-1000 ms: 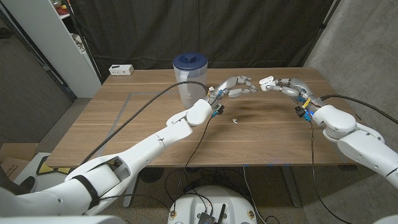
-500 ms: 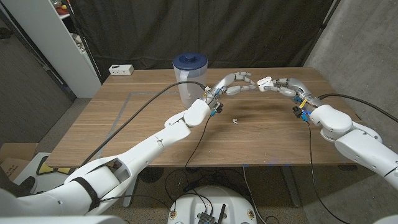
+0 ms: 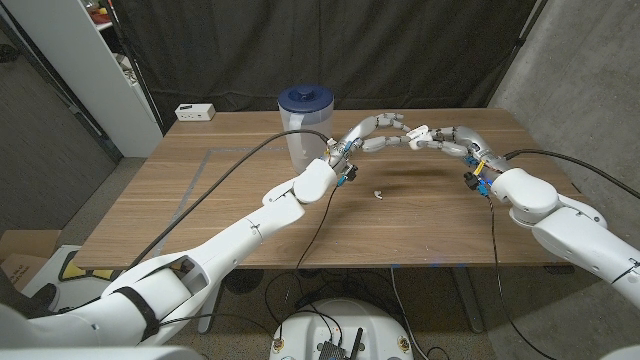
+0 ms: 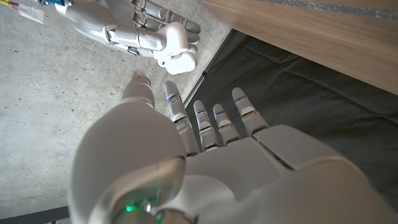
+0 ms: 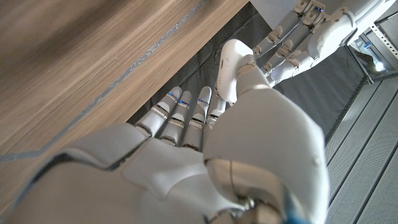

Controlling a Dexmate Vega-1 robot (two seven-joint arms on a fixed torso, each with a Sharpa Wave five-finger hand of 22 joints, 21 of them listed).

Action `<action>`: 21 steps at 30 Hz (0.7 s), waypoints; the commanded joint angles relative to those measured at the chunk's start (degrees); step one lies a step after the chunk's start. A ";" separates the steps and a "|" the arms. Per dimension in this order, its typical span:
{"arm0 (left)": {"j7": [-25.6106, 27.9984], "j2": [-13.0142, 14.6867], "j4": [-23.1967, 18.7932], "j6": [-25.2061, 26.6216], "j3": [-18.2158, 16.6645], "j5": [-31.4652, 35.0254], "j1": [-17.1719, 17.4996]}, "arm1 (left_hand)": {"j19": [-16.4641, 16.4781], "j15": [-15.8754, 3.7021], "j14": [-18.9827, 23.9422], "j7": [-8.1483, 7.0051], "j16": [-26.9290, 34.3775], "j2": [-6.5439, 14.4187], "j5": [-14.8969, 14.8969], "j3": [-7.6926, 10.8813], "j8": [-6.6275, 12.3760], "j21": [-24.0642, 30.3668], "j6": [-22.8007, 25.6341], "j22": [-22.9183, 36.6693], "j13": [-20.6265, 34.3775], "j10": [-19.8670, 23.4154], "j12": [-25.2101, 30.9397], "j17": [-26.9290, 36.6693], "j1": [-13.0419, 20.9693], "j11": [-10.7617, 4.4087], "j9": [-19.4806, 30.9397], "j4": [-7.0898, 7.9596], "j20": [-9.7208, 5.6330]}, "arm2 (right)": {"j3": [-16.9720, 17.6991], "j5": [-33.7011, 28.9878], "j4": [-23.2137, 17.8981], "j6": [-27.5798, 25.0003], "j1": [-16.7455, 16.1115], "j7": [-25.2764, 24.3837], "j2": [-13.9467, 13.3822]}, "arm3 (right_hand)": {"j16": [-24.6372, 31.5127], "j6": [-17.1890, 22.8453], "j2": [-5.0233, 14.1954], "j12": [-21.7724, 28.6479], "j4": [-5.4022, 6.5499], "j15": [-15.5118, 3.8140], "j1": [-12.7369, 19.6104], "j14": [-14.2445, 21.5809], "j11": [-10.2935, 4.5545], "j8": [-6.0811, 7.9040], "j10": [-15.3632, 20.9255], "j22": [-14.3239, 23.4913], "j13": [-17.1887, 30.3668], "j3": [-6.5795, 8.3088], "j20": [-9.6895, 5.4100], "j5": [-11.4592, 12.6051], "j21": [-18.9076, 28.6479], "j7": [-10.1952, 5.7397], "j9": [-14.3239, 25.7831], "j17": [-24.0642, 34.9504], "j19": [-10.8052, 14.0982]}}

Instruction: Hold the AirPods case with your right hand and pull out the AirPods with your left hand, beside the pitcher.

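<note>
Holding case in right hand, lid up | left hand spread, fingertips just beside it | next: you pinch the remaining bud; one earbud lies on table.

You're working in a lab-like test room: black curtains, a concrete wall, a wooden desk, cables trailing.

A wooden table stands before a black curtain that covers the rear of the room. A white shelf unit stands at the left beside it. A grey concrete wall rises at the right. The floor is grey; a cardboard box lies on it.
</note>
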 commanded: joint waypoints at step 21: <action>0.97 -0.53 -0.79 4.55 1.34 4.02 -0.88 | -0.32 -1.22 -0.83 0.72 -0.06 0.41 0.55 -0.54 -0.80 -0.37 0.46 0.26 0.58 -0.53 -0.48 0.51 -1.28 0.32 -0.54 0.47 0.36 | -2.83 -6.10 -3.40 -0.61 0.04 -3.16 0.30 | 0.39 3.07 0.36 -0.10 0.14 -5.40 0.39 0.10 -0.14 0.17 0.59 0.08 0.33 0.71 0.65 0.40 0.13 -2.34 8.69 0.08 0.12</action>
